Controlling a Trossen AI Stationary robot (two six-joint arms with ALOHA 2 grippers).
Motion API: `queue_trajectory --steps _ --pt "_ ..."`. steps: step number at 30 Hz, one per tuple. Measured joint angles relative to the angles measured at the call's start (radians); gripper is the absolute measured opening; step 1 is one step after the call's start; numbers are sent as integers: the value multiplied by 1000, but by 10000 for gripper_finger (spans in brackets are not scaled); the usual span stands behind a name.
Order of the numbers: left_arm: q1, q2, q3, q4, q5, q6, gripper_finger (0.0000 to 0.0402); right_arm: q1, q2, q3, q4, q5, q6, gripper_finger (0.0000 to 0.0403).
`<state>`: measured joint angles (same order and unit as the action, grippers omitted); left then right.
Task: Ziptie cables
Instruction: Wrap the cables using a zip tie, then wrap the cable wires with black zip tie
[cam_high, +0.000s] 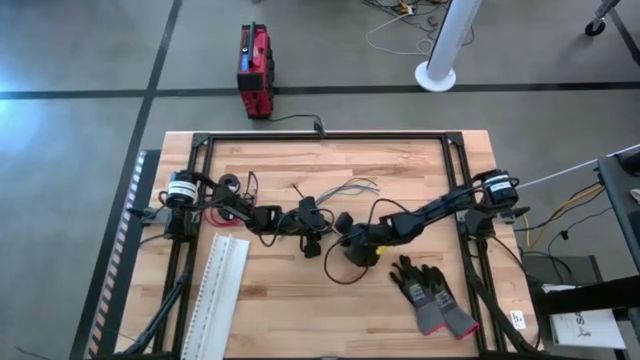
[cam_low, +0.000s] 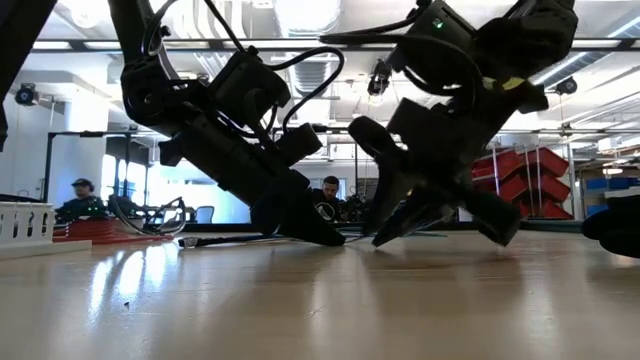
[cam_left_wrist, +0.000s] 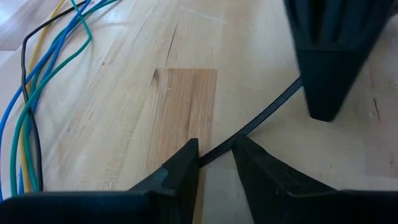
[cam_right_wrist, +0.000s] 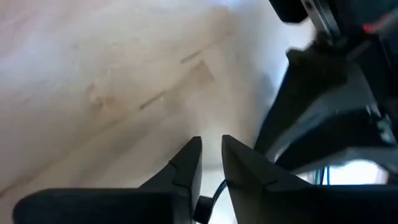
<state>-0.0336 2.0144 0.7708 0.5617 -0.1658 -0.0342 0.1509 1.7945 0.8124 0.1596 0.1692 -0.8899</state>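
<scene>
High view shows both arms reaching in to the middle of the wooden table (cam_high: 300, 300), their grippers close together near its centre. Just beyond them, toward the far side, lie the cables (cam_high: 345, 187): thin, loose strands fanned out on the wood. From the left wrist they read as blue, teal, yellow and black wires (cam_left_wrist: 25, 112) running side by side in long curves. The left gripper (cam_left_wrist: 216, 152) has its fingers apart over a black ribbed zip tie (cam_left_wrist: 261, 118), which stretches flat across the boards toward the right gripper (cam_right_wrist: 211, 155). That gripper's fingers stand narrowly apart, a thin black strand between them; whether they grasp it I cannot tell. Grey gloves (cam_high: 430, 293) lie near right, a white slotted strip (cam_high: 220, 290) near left.
</scene>
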Motion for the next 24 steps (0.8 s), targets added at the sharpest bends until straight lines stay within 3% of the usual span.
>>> queue_trajectory --steps 8,12,19,24 --pt "-21 0 0 0 11 87 98 44 -98 0 -184 5 163 114" --pt "-38 -4 0 -1 11 157 98 68 -131 1 -219 27 165 136" --pt "-68 -26 -2 -15 23 252 98 51 -78 -9 -200 61 45 139" --pt "-75 -38 -2 -21 47 262 98 56 -10 -8 -79 66 -89 125"
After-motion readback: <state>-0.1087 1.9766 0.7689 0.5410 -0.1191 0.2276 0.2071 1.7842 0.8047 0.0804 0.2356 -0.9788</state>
